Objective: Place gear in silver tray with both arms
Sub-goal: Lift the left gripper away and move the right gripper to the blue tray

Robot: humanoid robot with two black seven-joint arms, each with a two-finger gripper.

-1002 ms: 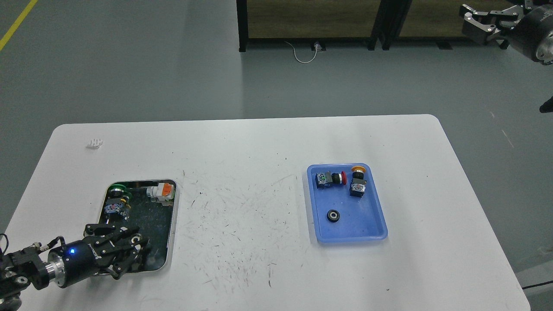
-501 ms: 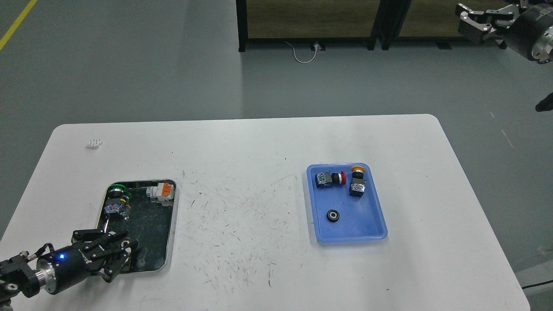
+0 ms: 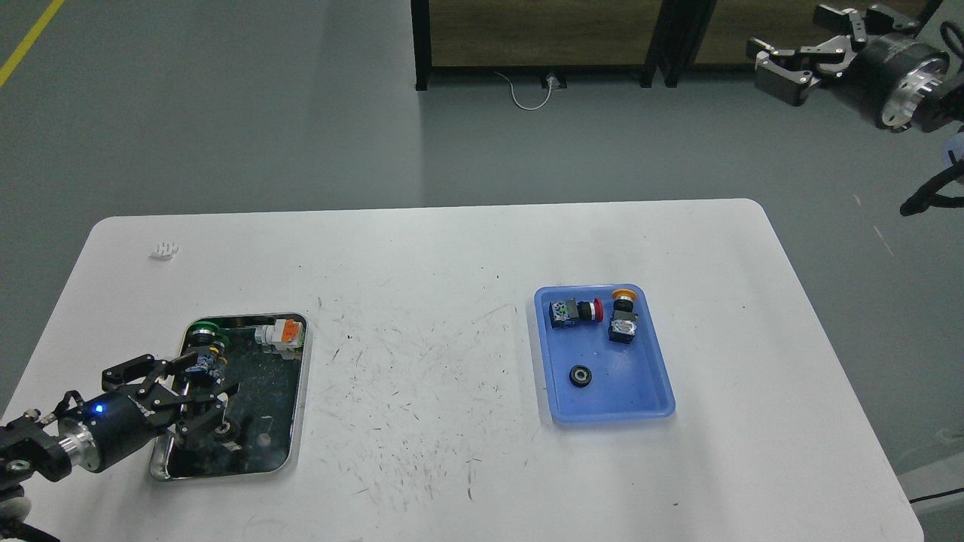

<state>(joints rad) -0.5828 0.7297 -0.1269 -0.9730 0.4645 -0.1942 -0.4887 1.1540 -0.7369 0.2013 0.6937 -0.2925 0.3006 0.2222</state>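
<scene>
The silver tray [image 3: 300, 391] lies at the table's front left. It holds a green-capped switch [image 3: 203, 331], an orange and white part [image 3: 283, 333] and a small dark round gear [image 3: 224, 431] on its dark bottom. My left gripper [image 3: 188, 388] is over the tray's left side, just above that gear, with its prongs spread open and nothing in them. A second black ring-shaped gear [image 3: 580, 376] lies in the blue tray [image 3: 663, 391]. My right gripper [image 3: 791, 56] is open and empty, high at the far right, beyond the table.
The blue tray also holds a red-capped switch [image 3: 576, 311] and a yellow-capped switch [image 3: 623, 318]. A small white piece [image 3: 164, 249] lies at the table's back left. A dark-framed rack [image 3: 542, 38] stands on the floor behind the table.
My left gripper has drawn back left from the tray's front and spread its prongs; a small dark gear now shows on the tray bottom. My right gripper has swung left.
</scene>
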